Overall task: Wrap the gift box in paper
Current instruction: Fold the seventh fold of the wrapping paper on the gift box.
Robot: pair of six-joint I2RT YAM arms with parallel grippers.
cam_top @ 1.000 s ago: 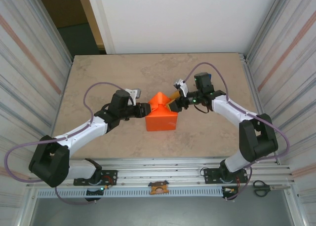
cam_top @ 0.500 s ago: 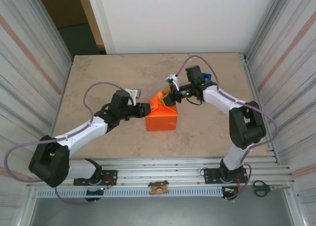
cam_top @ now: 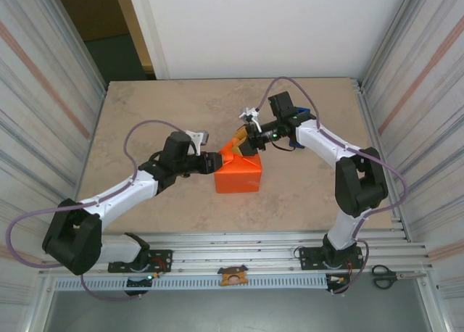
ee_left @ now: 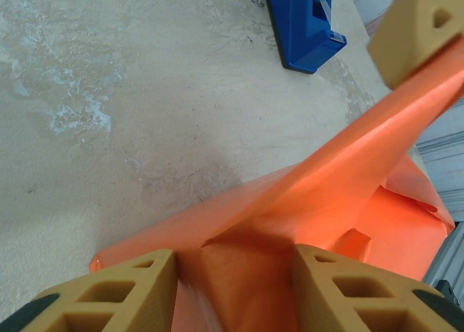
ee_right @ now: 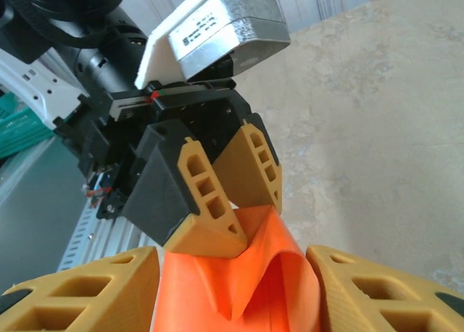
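Note:
The paper (cam_top: 238,177) is folded round the gift box into an orange parcel at mid-table; the box itself is hidden inside. My left gripper (cam_top: 215,162) is shut on the parcel's left end, with orange paper (ee_left: 239,274) filling the gap between its fingers (ee_left: 109,292). My right gripper (cam_top: 243,139) is at the parcel's far end, half open around a raised paper flap (ee_right: 268,249). In the left wrist view the flap (ee_left: 362,143) runs taut up to a right finger (ee_left: 420,27). The left gripper's fingertips (ee_right: 217,216) rest on the paper just ahead of my right gripper (ee_right: 232,296).
A blue tape dispenser (cam_top: 301,115) stands on the table behind the right arm, also in the left wrist view (ee_left: 301,27). Scissors (cam_top: 384,276) lie on the rail at the near right. Corrugated walls close both sides of the table (cam_top: 145,122).
My right gripper has moved left and farther back over the parcel's far end, its jaws narrowing on the flap, which now lies higher. The left arm has held still.

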